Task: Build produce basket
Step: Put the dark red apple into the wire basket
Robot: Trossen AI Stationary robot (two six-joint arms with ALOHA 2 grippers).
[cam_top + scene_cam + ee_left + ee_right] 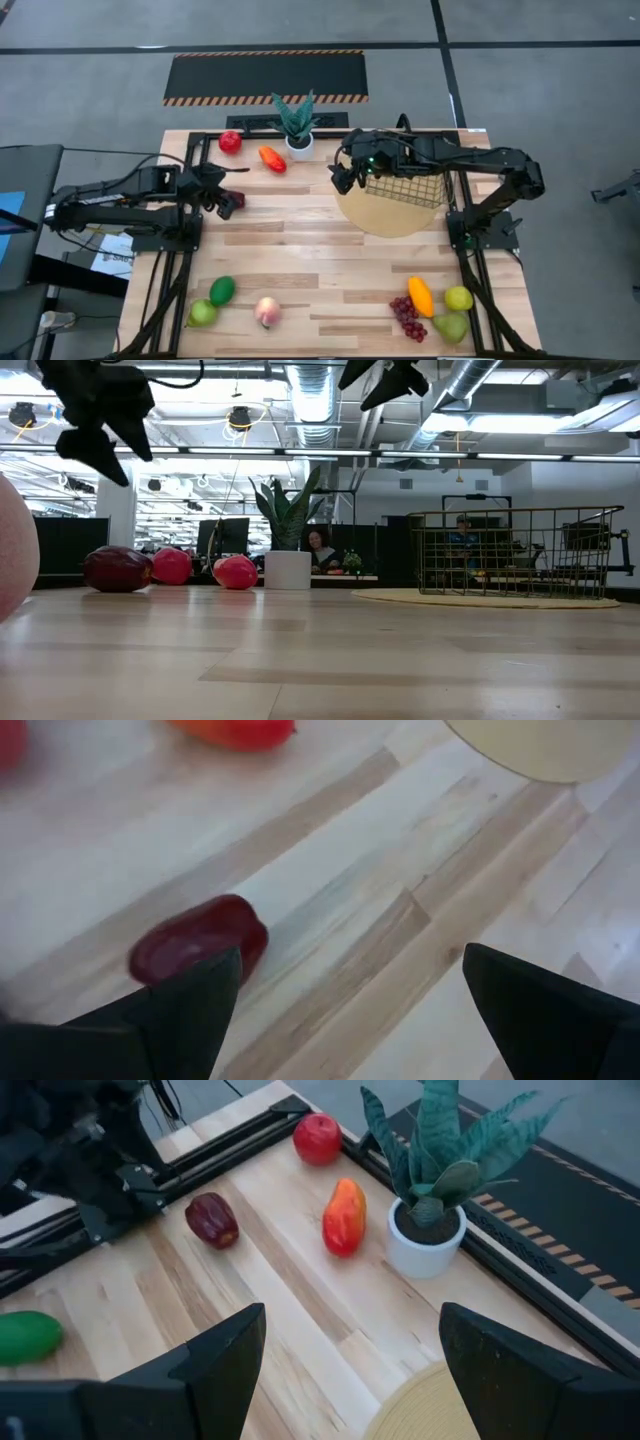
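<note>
Left tool (350, 1010) hovers open above dark-red fruit (195, 940).

You see a grey floor (540, 100) around the wooden table (300, 250), with a hazard-striped black mat (265, 76) behind it. Beyond the table, exposed ducts (480, 385) run overhead above people seated at desks (320, 550).

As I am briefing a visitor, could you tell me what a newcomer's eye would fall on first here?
Probably the brass wire basket on its round tan mat at the table's far right, empty, with the right gripper open above the mat's edge. Next, the left gripper, open over a dark red fruit, and the produce clustered along the near edge, such as the purple grapes.
</note>
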